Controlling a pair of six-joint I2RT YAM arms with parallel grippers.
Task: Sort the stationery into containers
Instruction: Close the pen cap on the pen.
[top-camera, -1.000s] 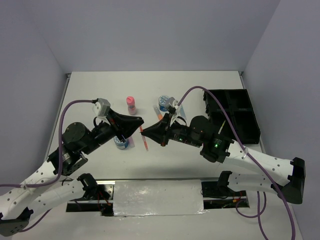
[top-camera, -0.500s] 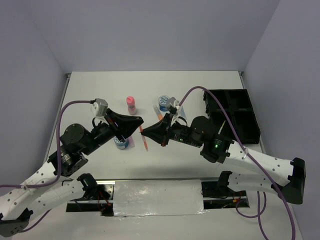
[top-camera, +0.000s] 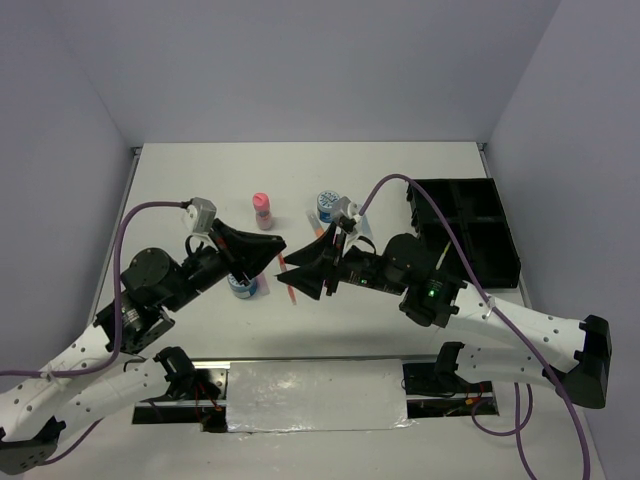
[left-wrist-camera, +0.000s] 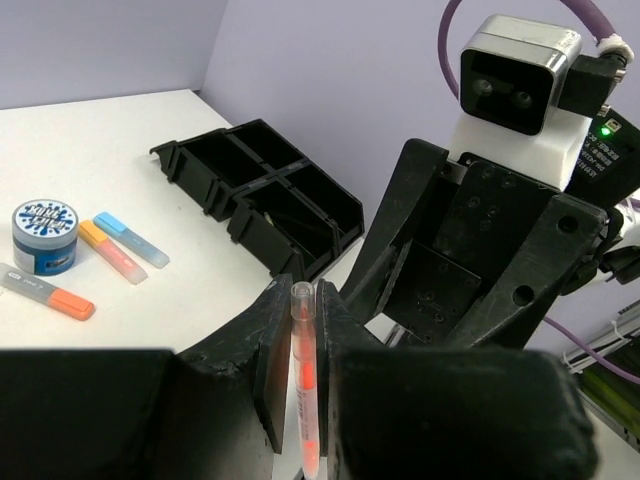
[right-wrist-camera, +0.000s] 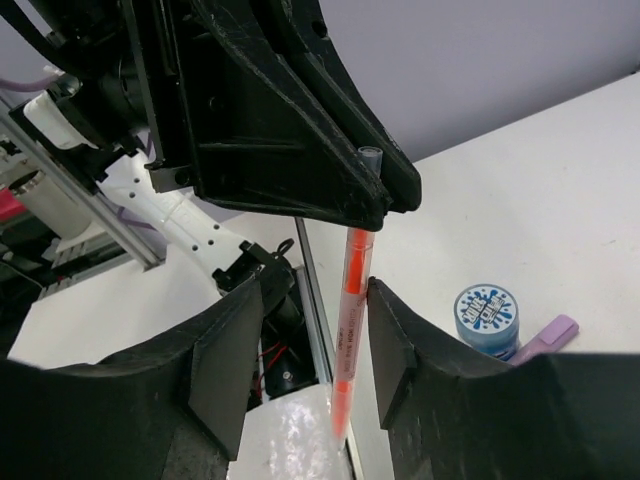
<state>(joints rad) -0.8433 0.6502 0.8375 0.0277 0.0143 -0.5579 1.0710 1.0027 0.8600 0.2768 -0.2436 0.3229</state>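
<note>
We are finding the right jaws standing apart, one on either side of the orange pen (right-wrist-camera: 349, 300), where a moment ago they were clamped shut. They are not yet gripping it, though the shaft is running close by one of them. The left jaws are staying clenched on the same pen, which is lying along the gap between them in the left wrist view, its clear end level with their tips. We are reading this as a mid-air handover passing to the right arm. The pen is hanging above the worktop (top-camera: 200, 180), between the two arms, and touching nothing else that we can see.

Moving outward, we are noting that the pen is not yet sorted. The black organiser tray (top-camera: 465, 230) is lying at the right edge of the worktop, well apart from the pen and beyond the right arm, and we cannot make out any stationery in the compartments in view. Lying loose on the worktop are a round tub (top-camera: 328, 205) with short markers (left-wrist-camera: 112, 250) just beside it, a second tub (top-camera: 240, 286) near the left arm, and the pink bottle (top-camera: 262, 210).

In our judgement the right jaws are needing to draw clear before the left arm carries the pen anywhere, since any brush against the shaft is risking tilting it in the grip
</note>
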